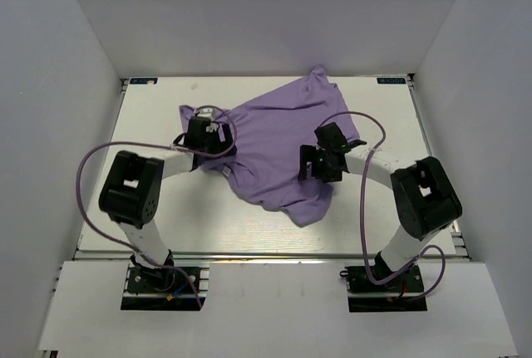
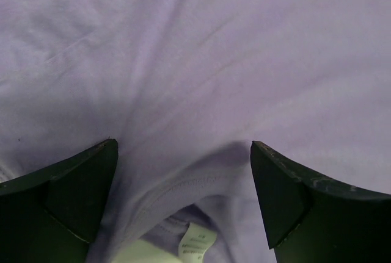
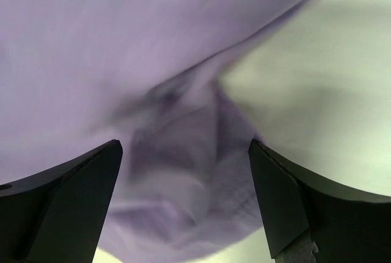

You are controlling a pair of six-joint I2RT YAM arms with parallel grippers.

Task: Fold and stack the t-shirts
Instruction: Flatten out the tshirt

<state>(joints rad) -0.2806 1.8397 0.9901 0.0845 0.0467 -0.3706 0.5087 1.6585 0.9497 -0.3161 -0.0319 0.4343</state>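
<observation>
From above, the crumpled t-shirt (image 1: 278, 125) lies on the table (image 1: 166, 217), with the left gripper (image 1: 208, 135) over its left side and the right gripper (image 1: 322, 155) over its right; the left wrist view shows wide, empty jaws above its collar, the right wrist view the same above a bunched edge, so flattening seems the step in hand, and it calls for pinching the edges next.

Overhead camera looks down on the table (image 1: 166, 221); wrist cameras face the t-shirt (image 1: 274, 129) close up, right perhaps its edge.

Lettering on t-shirt (image 2: 195, 61) neck tag (image 2: 194, 248) illegible
</observation>
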